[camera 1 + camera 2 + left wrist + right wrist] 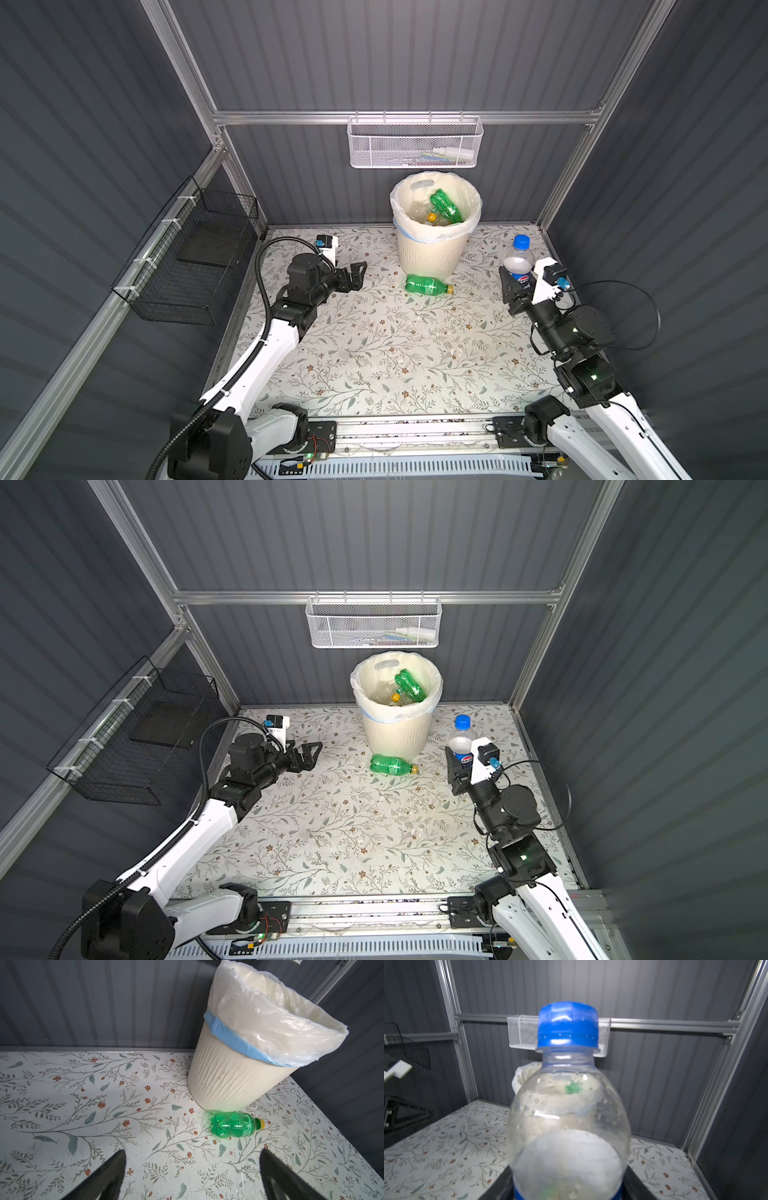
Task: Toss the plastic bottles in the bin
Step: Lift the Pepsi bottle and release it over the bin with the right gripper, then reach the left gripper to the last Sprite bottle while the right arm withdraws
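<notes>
The right gripper (514, 279) is clamped on the blue-labelled lower body of a clear blue-capped bottle (518, 262), held upright near the table's right edge, to the right of the bin (428, 255). The left gripper (358, 274) is spread wide and empty, low over the table (374, 353), pointing toward a green bottle (426, 285) lying on its side just beside the bin's foot, yellow cap to the right. The table has a floral covering and stands inside dark ribbed walls (415, 62) on an aluminium frame (291, 117). In the bag-lined bin lie a second green bottle (446, 205) and clear bottles (419, 210). A white mesh basket (415, 145) hangs on the back rail, and a black wire basket (187, 257) on the left wall.
</notes>
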Motion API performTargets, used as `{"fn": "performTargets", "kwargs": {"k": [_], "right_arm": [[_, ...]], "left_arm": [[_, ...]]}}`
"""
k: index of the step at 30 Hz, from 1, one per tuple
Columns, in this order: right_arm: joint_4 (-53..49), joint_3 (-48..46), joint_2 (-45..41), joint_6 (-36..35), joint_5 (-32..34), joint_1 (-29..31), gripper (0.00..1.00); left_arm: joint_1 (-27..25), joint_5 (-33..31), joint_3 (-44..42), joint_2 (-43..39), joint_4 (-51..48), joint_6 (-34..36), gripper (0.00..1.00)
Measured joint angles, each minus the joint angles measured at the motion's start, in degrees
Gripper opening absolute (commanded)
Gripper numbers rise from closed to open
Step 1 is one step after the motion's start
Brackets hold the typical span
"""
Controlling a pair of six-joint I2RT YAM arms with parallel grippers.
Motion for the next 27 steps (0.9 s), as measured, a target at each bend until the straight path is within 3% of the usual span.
{"fn": "performTargets", "kwargs": {"k": [3,6,8,10,11,14,18,27], "right_arm": [[3.2,7.5,7.0,0.5,-1.3,0.0,0.63],[2.1,24.4,21.1,2.0,-3.0,0.0,0.64],[-2.7,42.6,34.5,3.0,-5.2,0.0,0.72],[-9.5,62.1,47.9,2.7,-7.3,-0.1,0.93],[-14.4,72.8,55.3,2.6,-7.9,-0.1,0.99],[-27.2,90.4,68.6,2.5,-9.3,-0.3,0.99],[-33.3,83.0,67.8,3.8,-10.2,-1.5,0.99],[-26.1,54.4,46.2,11.3,-9.6,-10.0,0.99]], "left_arm": [[-2.4,-2.1,0.0,-1.2,-0.4,2.1,0.99],[-8.6,-6.4,0.0,-1.7,-1.5,5.5,0.99],[-12.9,-9.3,0.0,-1.4,-2.6,7.6,1.0],[-16.0,-11.7,0.1,-0.8,-3.5,9.5,1.0],[-17.4,-13.3,0.2,-0.3,-4.2,10.6,1.0],[-20.2,-16.9,0.5,0.7,-5.7,13.3,1.0],[-21.7,-18.4,0.6,2.0,-6.2,15.9,1.0],[-24.6,-18.9,4.7,13.4,-4.7,21.2,1.0]]}}
